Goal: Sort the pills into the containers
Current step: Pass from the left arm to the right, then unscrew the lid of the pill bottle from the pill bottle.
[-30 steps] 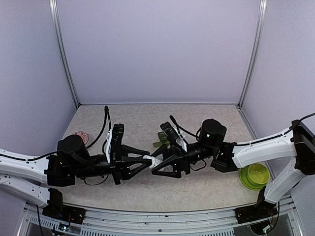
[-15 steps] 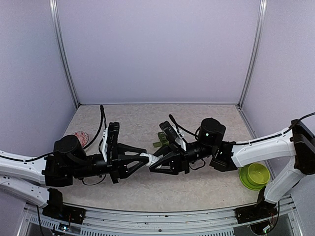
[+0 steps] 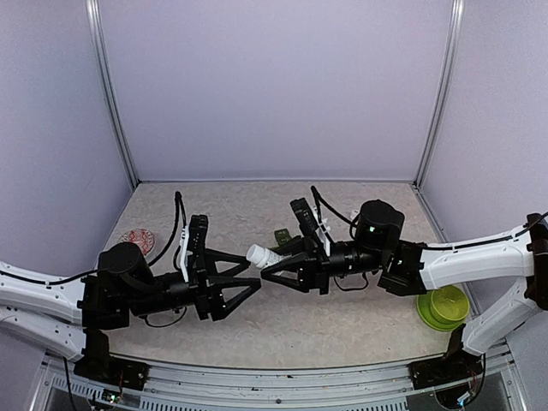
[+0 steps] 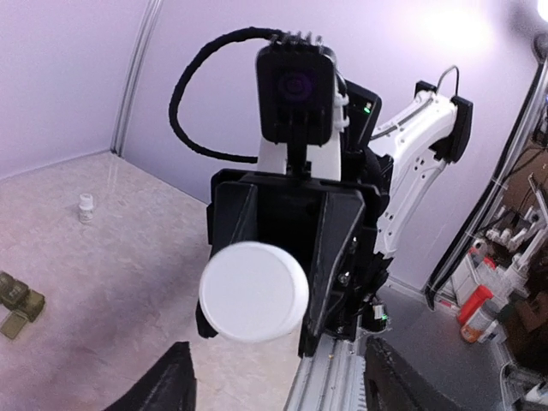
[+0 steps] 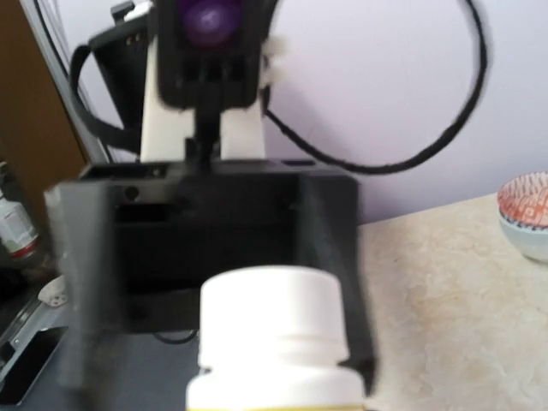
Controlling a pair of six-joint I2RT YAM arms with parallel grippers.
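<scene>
Bottle (image 3: 262, 254), who's got it rn?
– right fingers (image 3: 279, 277), clamped on its body, up off the surface (image 3: 360, 214). left fingers (image 3: 238, 261) are spread apart, not touching it.

which way's it lying?
– long axis runs fingers to fingers, white cap (image 4: 253, 291) pointing at the left ones, just beside their tips.

Bottle (image 3: 261, 254) in right hand (image 3: 271, 261) (left hand (image 3: 257, 276) seemingly apart)

Beige speckled table (image 3: 274, 330); lavender walls (image 3: 274, 86) behind; metal corner posts (image 3: 111, 94) L & R.
</scene>
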